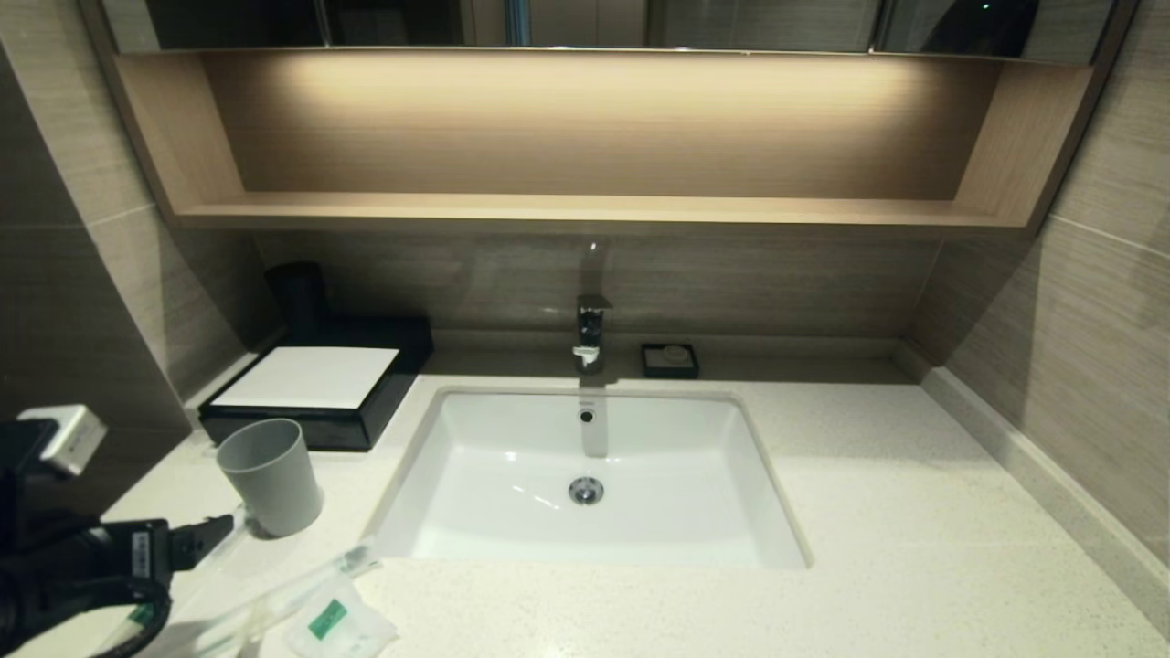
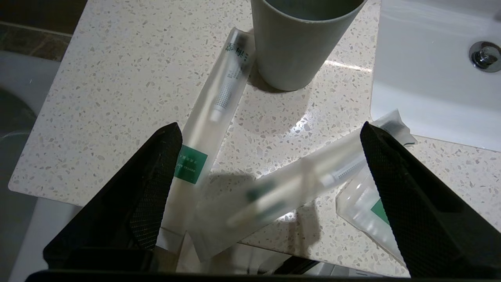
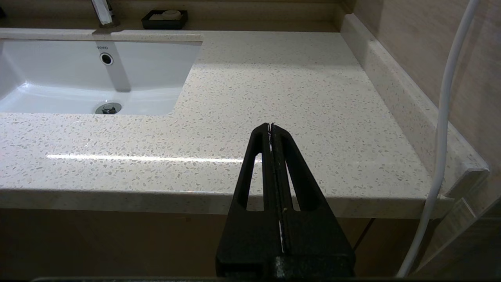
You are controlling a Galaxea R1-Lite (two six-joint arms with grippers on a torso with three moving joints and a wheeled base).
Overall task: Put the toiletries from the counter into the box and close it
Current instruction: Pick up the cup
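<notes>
Toiletries, two slim clear-wrapped sticks [image 2: 213, 117] [image 2: 282, 192] and one square white sachet [image 1: 340, 624], lie loose on speckled stone counter [image 1: 914, 512] beside grey plastic cup [image 1: 271, 475], left gripper [image 2: 270, 156] spread wide above them, presumably for pickup; black box [image 1: 320, 379] shut; right gripper [image 3: 271, 131] closed, parked.

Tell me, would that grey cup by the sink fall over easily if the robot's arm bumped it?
Probably. The grey cup stands upright on its narrower base, looks like light plastic, and seems empty, so a nudge near the rim could tip it. On the smooth counter it might slide first.
</notes>
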